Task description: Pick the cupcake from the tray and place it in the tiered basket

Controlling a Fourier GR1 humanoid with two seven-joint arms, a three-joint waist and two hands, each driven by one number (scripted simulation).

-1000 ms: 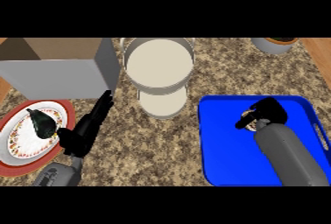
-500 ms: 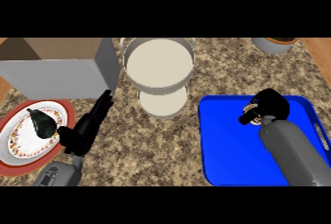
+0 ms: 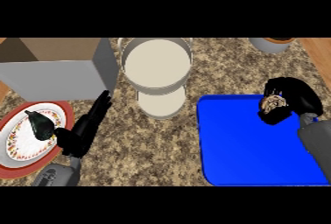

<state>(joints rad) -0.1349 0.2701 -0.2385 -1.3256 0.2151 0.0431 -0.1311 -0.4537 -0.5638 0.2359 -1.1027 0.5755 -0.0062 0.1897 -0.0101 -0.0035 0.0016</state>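
Speckled granite counter (image 3: 161, 144) filled the view from above. We saw the cupcake (image 3: 272, 104) held over the far right corner of the blue tray (image 3: 252, 148), the right hand (image 3: 294, 97) curled round it, forearm rising from the lower right. Farther left stood the tiered basket (image 3: 157, 65), two pale round tiers. Our left hand (image 3: 84, 127) rested with fingers straight beside a red-rimmed plate (image 3: 19, 162) bearing a dark object (image 3: 40, 125), below a grey box (image 3: 55, 78).
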